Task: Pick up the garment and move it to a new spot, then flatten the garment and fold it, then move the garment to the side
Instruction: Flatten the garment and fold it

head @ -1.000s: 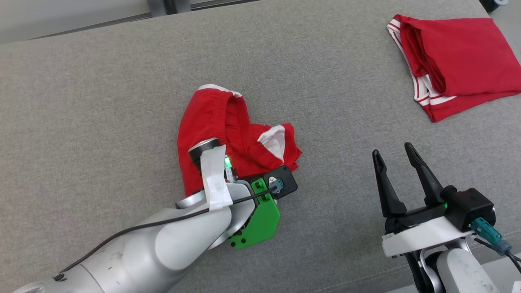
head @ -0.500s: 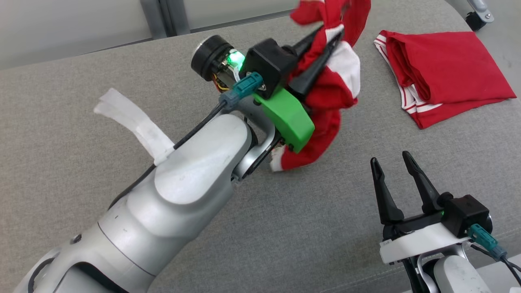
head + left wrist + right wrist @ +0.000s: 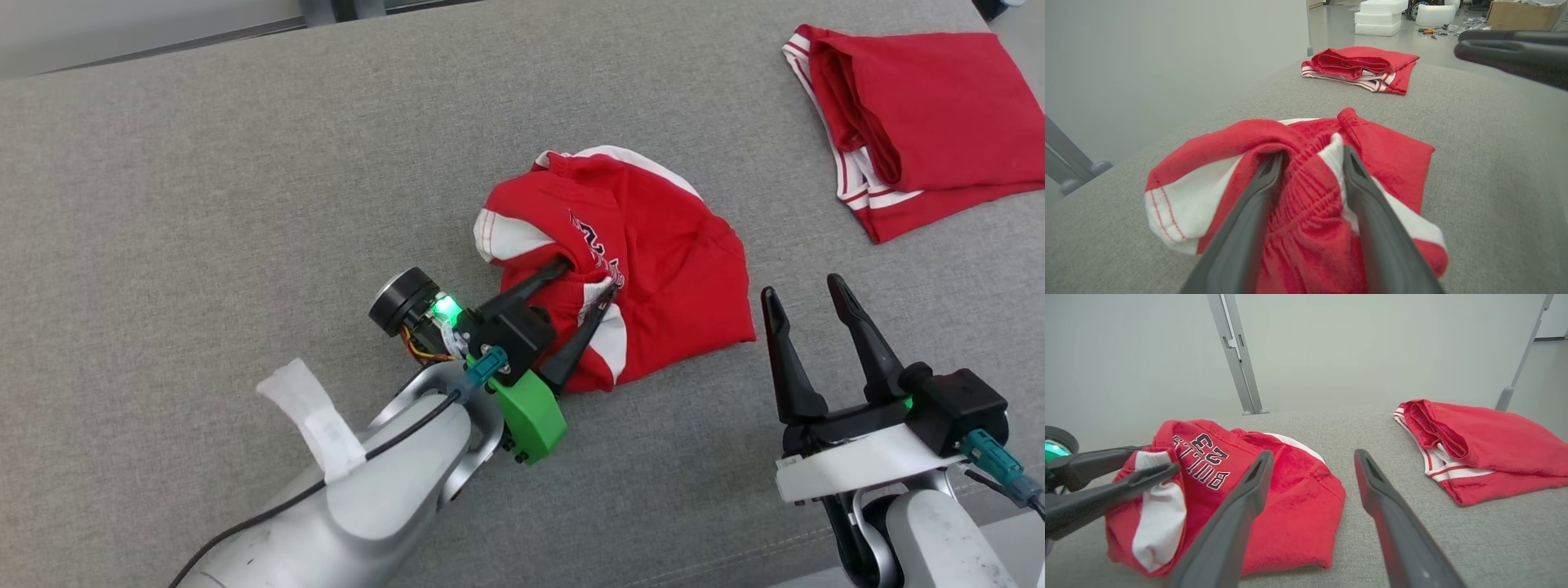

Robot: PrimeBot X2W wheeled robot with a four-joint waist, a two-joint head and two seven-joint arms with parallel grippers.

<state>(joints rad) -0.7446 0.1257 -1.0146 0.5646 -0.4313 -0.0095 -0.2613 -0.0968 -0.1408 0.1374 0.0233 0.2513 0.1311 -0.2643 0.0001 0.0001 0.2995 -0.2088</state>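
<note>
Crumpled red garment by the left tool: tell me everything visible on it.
The crumpled red garment is soft jersey-like cloth with white panels, red-stitched white trim and black-and-white BULLS 23 lettering. It lies bunched, not flattened, on the grey cushion, apart from the folded red garment. The left tool has parted fingers either side of a gathered fold, touching it.

Left gripper [image 3: 588, 276] parted; right gripper [image 3: 801, 286] wide
</note>
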